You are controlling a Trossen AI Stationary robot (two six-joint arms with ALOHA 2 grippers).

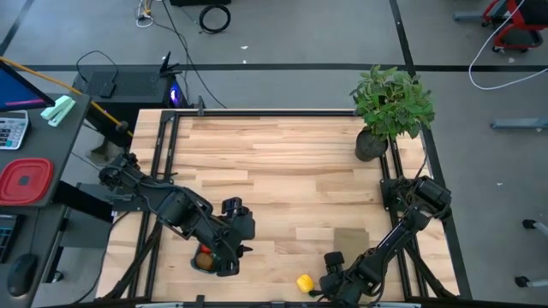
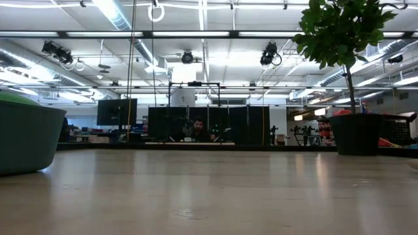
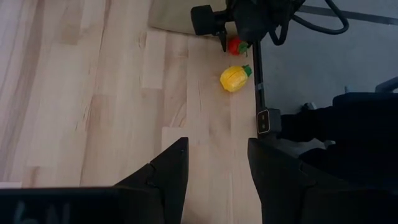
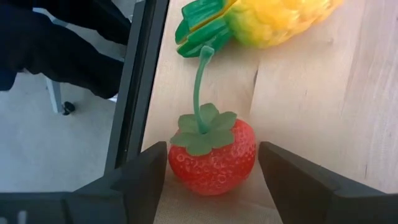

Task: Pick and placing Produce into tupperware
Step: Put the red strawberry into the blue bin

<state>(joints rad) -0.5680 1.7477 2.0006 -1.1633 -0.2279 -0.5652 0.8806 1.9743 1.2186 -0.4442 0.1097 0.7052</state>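
My right gripper (image 4: 211, 186) is open at the table's near edge (image 1: 321, 289). Its fingers stand on either side of a red toy strawberry (image 4: 212, 155) lying on the wood. A yellow piece with a green top (image 4: 273, 15) lies just beyond the strawberry (image 1: 304, 282). My left gripper (image 3: 217, 168) is open and empty, high over bare wood near the blue-teal tupperware (image 2: 26, 137), which my left arm mostly hides in the high view. Brown and red pieces (image 1: 204, 257) show inside the tupperware, and a green one (image 2: 16, 98) tops it. My right gripper's fingers flank the strawberry's body (image 4: 180, 165), coming in low along the table. One finger (image 4: 146, 174) stands right against its side and the other (image 4: 292, 174) leaves a small gap. Whether either touches it, I cannot tell. The strawberry rests on the table.
A leafy potted plant (image 1: 390, 107) stands at the table's far right corner. A flat brown cardboard rectangle (image 1: 347, 239) lies near my right arm. The table's black frame edge (image 4: 134, 81) runs close beside the strawberry. Bare wood fills the middle and far side of the table (image 1: 274, 162).
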